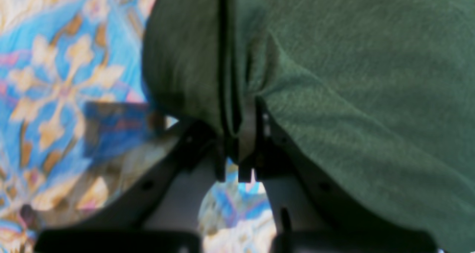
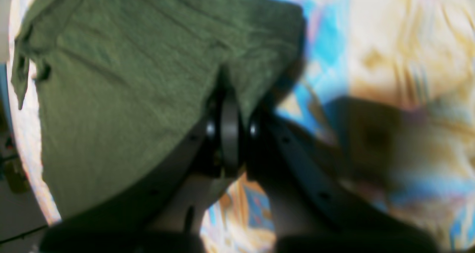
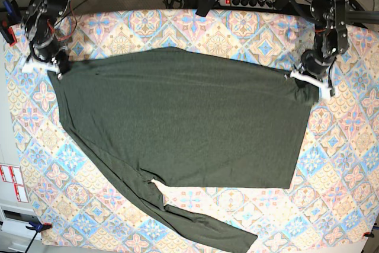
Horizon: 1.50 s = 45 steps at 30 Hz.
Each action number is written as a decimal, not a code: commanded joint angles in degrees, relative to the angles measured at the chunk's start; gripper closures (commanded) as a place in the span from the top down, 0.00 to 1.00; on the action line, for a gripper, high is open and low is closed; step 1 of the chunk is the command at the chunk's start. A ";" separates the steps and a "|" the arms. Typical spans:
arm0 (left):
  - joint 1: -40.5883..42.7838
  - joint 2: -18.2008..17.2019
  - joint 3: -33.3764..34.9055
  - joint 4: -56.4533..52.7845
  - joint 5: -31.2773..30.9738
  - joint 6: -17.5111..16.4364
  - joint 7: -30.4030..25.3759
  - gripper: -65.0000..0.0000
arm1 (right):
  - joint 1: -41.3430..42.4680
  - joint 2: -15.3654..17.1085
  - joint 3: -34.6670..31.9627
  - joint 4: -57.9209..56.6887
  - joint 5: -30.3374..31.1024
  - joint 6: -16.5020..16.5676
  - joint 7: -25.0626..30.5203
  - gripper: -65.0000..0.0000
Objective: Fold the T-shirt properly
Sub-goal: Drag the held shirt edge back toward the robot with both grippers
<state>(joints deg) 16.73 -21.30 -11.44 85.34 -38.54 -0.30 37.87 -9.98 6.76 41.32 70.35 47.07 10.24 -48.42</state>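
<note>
Lying spread across the patterned tablecloth point(image 3: 237, 34), the T-shirt point(image 3: 183, 122) covers most of the table's middle, one long sleeve trailing toward the near edge in the base view. Its far edge runs stretched between the two arms. The right gripper point(image 2: 229, 97), at the shirt's corner on the base view's left point(image 3: 53, 66), has its jaws pressed together on a gathered fold of green fabric. The left gripper point(image 1: 241, 134), at the opposite corner point(image 3: 309, 84), is likewise pinching a bunched fold of the shirt. Both wrist views are blurred. A power strip point(image 3: 251, 1) lies beyond the table's far edge.
</note>
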 commanded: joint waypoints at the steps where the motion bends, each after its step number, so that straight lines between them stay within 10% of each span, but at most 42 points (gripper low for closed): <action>1: 1.07 -1.16 -1.26 1.74 0.70 0.43 -1.52 0.00 | -1.14 1.37 1.10 1.87 0.36 -0.17 1.35 0.00; 25: 14.08 -2.30 -2.05 9.38 1.14 0.69 -1.52 0.00 | -13.45 1.37 1.27 12.07 0.18 -0.17 1.52 0.04; 37: 14.26 -2.48 -2.14 9.82 0.70 0.78 3.14 0.62 | -14.33 1.37 1.45 12.51 0.18 -0.17 1.61 0.30; 45: 14.26 -2.39 -6.45 9.91 0.70 0.69 3.14 0.71 | -14.15 1.10 7.08 12.51 0.18 -0.17 1.44 0.30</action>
<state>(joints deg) 30.83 -22.85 -17.58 94.13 -37.67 0.69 41.76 -24.08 7.01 48.03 81.80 46.74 9.63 -47.64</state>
